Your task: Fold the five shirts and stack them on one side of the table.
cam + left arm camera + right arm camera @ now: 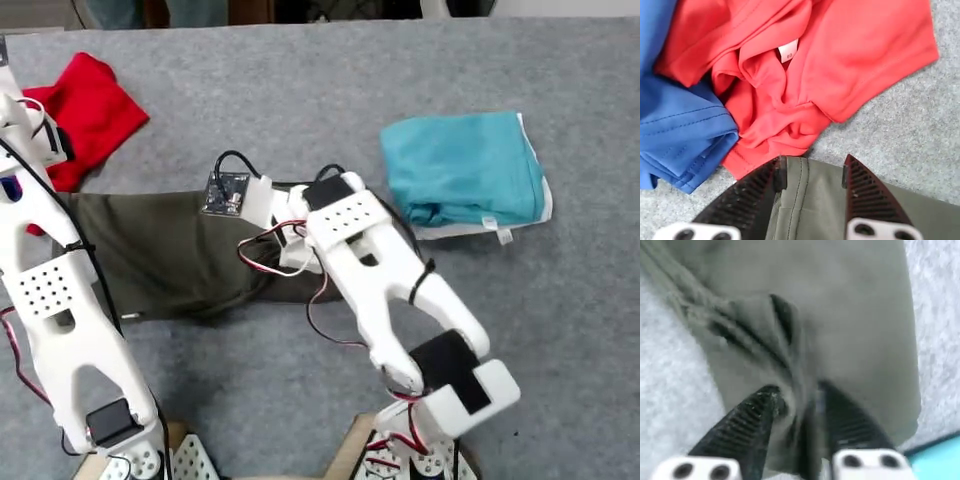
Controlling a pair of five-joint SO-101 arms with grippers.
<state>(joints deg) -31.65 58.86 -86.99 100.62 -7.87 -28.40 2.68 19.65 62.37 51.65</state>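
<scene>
Softly creased, the olive shirt [170, 250] lies spread on the grey felt table [300, 90] — one bunched end is between the right gripper's opening jaws, and its hemmed edge sits below the left gripper [810, 172], whose ridged jaws stand apart. One red shirt [840, 60] lies crumpled against one blue shirt [675, 115]; one teal shirt [460, 165] sits folded square, well apart — four shirts counted.

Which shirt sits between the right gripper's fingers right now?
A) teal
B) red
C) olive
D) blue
C: the olive shirt has its edge lying below the fingers of the left gripper, and its fabric is bunched in the right gripper.
</scene>
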